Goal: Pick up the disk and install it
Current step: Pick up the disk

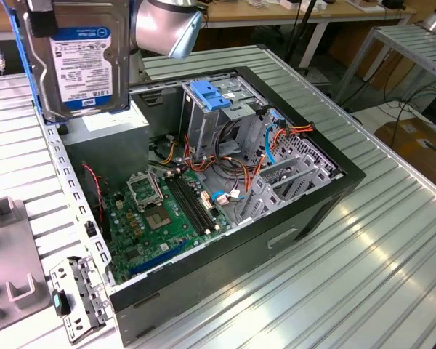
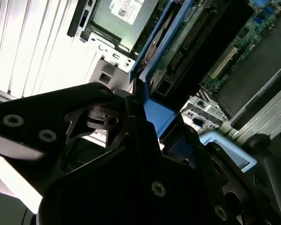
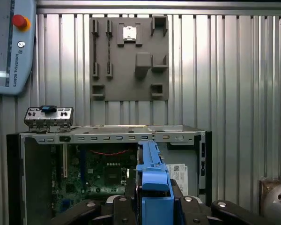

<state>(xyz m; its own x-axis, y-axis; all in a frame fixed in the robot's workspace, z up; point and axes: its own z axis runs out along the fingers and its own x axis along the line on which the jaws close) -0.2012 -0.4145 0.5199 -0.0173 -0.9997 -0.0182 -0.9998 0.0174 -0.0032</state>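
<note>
Up in the air goes the disk (image 1: pixel 83 62), label side towards the exterior camera, hanging above the far corner of the open computer case (image 1: pixel 276 240) at the exterior view's left. In the first wrist view the gripper (image 3: pixel 154 199) has its jaws clenched on the disk (image 3: pixel 150 164), black fingers pressed to either side of its blue edge. Below it lie the green motherboard (image 1: pixel 156 214) and the grey drive cage (image 1: pixel 207 123), and the case sits on the ribbed metal table (image 1: pixel 378 269).
</note>
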